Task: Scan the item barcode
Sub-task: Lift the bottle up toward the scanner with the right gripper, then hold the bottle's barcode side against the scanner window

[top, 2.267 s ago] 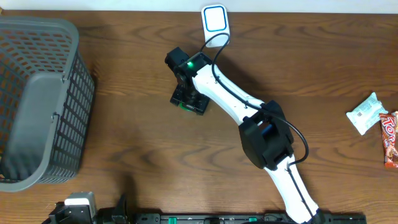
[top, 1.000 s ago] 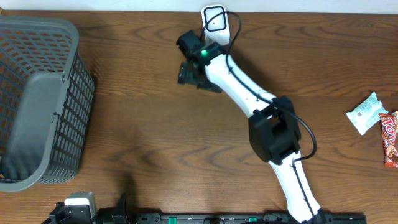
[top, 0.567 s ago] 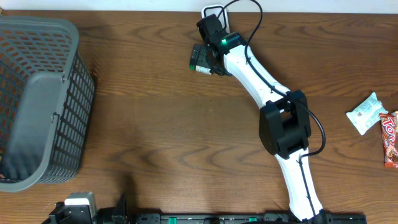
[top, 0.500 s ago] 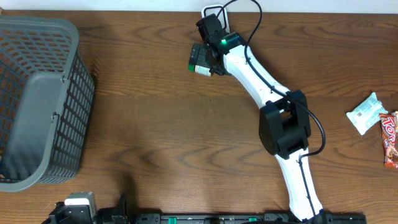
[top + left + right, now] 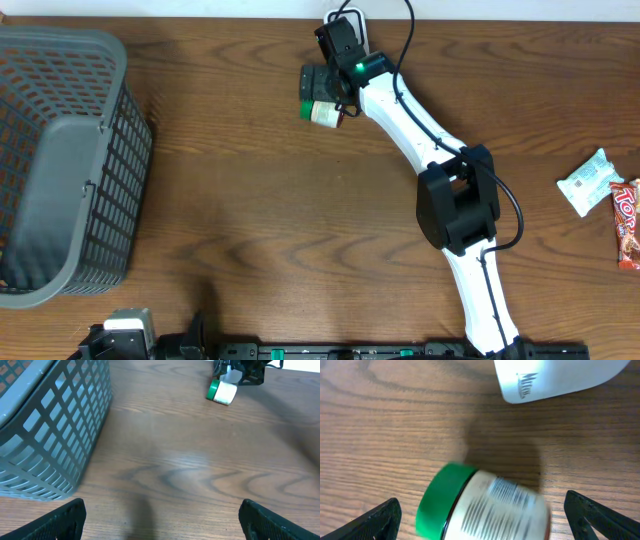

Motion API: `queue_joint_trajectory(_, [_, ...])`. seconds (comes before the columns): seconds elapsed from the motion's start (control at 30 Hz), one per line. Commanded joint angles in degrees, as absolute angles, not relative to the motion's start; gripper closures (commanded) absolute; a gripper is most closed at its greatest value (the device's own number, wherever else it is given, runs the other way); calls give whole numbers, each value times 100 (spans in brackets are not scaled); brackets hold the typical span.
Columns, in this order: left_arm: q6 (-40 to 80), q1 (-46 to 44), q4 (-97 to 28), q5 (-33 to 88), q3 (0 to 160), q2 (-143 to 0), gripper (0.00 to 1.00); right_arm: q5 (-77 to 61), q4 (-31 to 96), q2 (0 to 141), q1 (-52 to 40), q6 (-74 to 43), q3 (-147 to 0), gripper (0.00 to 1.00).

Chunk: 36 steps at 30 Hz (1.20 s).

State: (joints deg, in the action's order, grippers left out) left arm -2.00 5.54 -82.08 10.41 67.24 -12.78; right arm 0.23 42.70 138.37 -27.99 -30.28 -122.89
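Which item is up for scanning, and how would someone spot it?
Go to the far edge of the wooden table, where the white scanner stands. Right beside it is a small jar on its side. Its green lid and barcoded white label set it apart from the flat snack packets at the right edge.

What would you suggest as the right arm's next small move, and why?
Probably close the right end effector on the green-lidded jar. Its fingers stand wide with gaps either side, so the jar looks unheld, and its barcode faces up, not toward the white scanner beside it.
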Motion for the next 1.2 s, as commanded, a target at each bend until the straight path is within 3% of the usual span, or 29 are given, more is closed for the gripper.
queue_joint_trajectory(0.0, [-292, 578, -8202, 1096, 6744, -1258, 2, -91, 4259, 13933, -2864, -3002, -12396, 1])
queue_joint_trajectory(0.67, [-292, 578, -8202, 1096, 6746, -1258, 2, 51, 4860, 14390, -3006, -5061, -12396, 2])
queue_joint_trajectory(0.9, [-292, 578, -8202, 1096, 6746, -1258, 2, -259, 4976, 14385, -3009, -4807, -12398, 11])
queue_joint_trajectory(1.17, [-292, 578, -8202, 1096, 6744, -1258, 2, -1590, 5179, 14108, -2801, -3837, -12418, 18])
